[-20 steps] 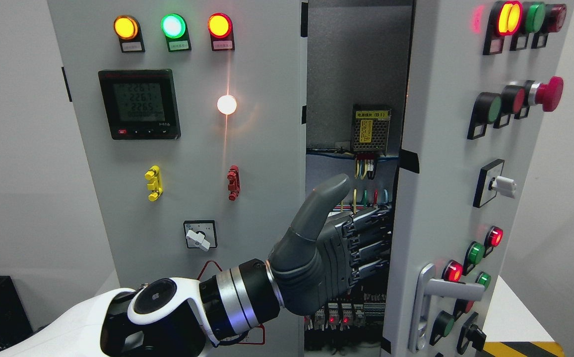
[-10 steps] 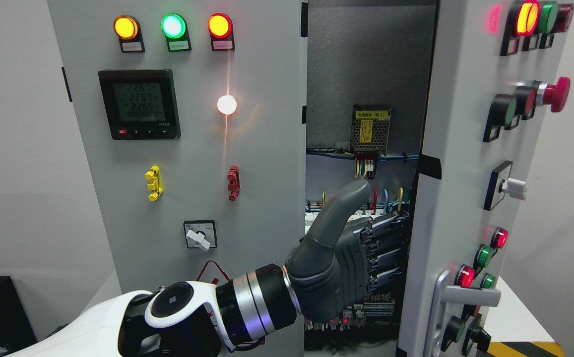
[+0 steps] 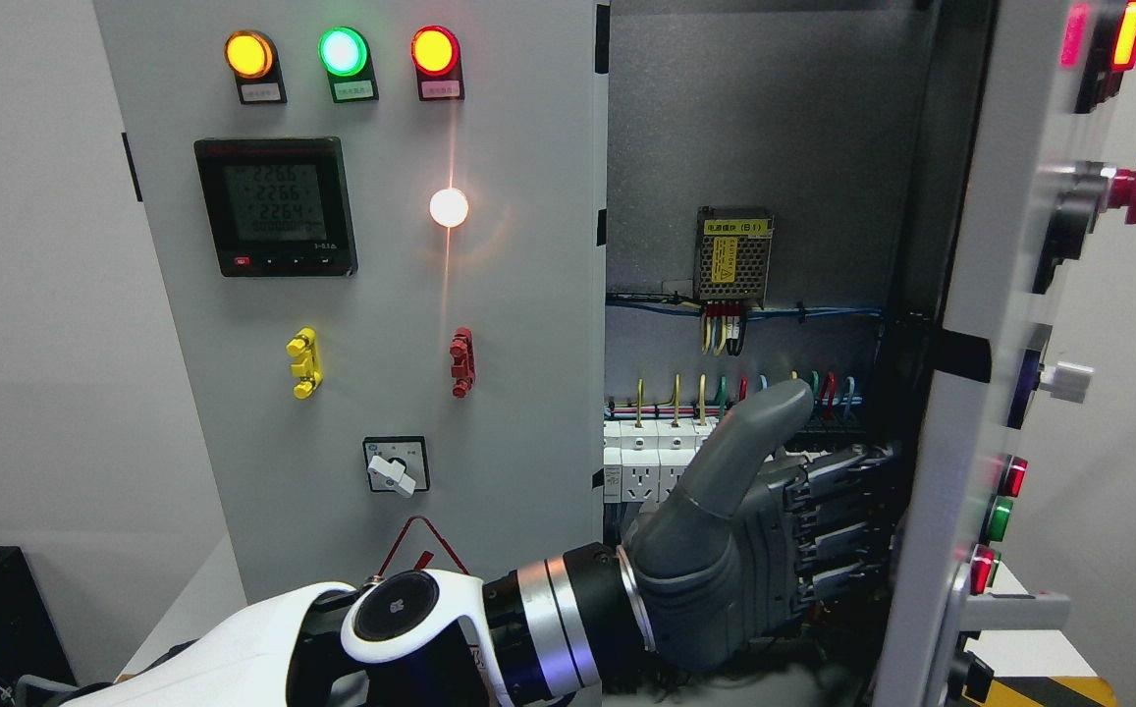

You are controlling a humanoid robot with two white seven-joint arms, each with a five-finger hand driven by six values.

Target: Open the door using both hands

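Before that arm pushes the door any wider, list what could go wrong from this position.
1. The left hand has its fingers behind the edge of the right door, near the exposed wiring and terminal blocks; a slip could snag a wire.
2. Only this hand shows at the door; if contact slips, the door may swing uncontrolled.
3. The red mushroom button and door handle stick out and could strike something out of view.

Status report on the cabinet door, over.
Left hand behind right door edge, fingers hooked on it, thumb up. Door swung wide, wiring exposed. Right hand not in view. Nothing blocking.
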